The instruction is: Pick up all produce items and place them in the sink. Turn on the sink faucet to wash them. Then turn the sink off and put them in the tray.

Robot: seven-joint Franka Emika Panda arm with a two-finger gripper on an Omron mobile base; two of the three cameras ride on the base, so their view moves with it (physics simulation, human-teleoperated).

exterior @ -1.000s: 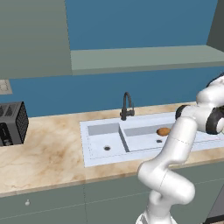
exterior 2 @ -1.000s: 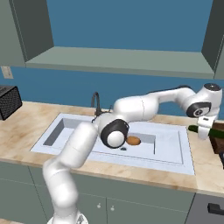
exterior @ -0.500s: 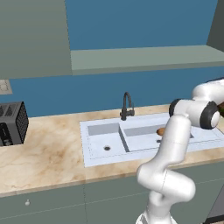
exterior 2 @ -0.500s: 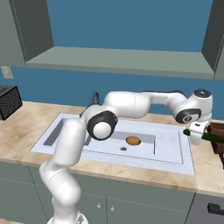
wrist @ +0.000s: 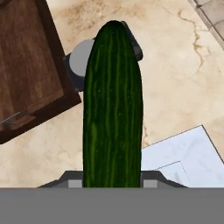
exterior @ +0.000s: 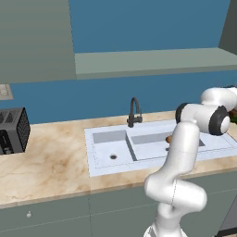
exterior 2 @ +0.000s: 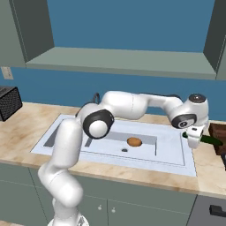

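My gripper [exterior 2: 194, 137] is shut on the long dark green cucumber [exterior 2: 211, 140], which sticks out to the right over the counter between the sink's right rim [exterior 2: 189, 162] and the dark brown tray [exterior 2: 218, 131]. In the hand view the cucumber [wrist: 113, 105] runs up the middle, with the tray [wrist: 26, 65] at upper left and a corner of the sink [wrist: 183, 159] at lower right. The brown potato [exterior 2: 134, 141] lies in the larger basin, and it shows partly behind my arm as the potato [exterior: 169, 138]. The black faucet [exterior: 134, 112] stands behind the sink [exterior: 109, 139].
A black toaster [exterior: 12, 130] stands at the far left of the marble counter [exterior: 51, 157]. A grey shelf [exterior 2: 119, 62] runs across the blue wall. My arm arches over the sink from left to right.
The gripper with the cucumber has shifted a little left and down, toward the sink's right rim. The elbow has swung aside, and the potato has not moved.
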